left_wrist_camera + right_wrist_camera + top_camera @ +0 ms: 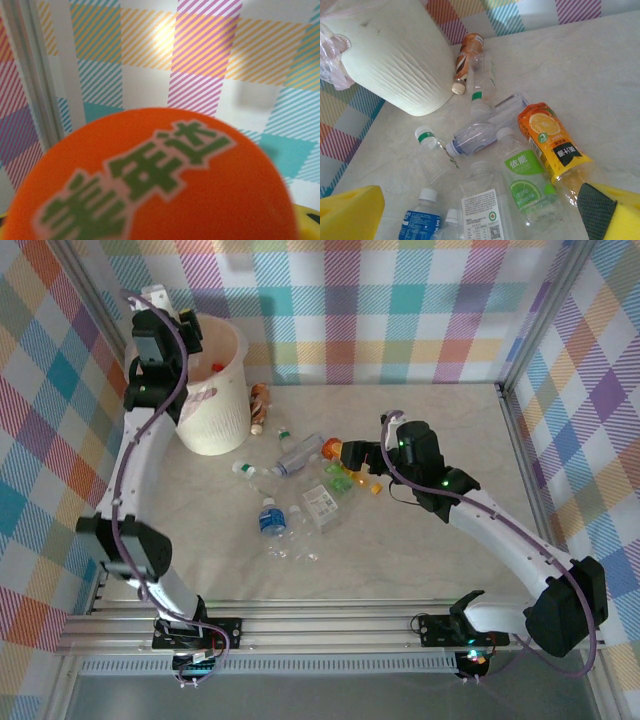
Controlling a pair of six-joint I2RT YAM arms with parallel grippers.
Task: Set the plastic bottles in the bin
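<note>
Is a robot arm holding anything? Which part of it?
The left end effector holds an orange-labelled bottle around its label, above the bin. The right end effector is open, holding nothing.

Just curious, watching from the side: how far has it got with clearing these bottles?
Early on. The bin already holds something red. The left gripper holds an orange-wrapped bottle above it. The right gripper, open, is at the orange juice bottle. About nine bottles are left on the table, one brown bottle beside the bin.
</note>
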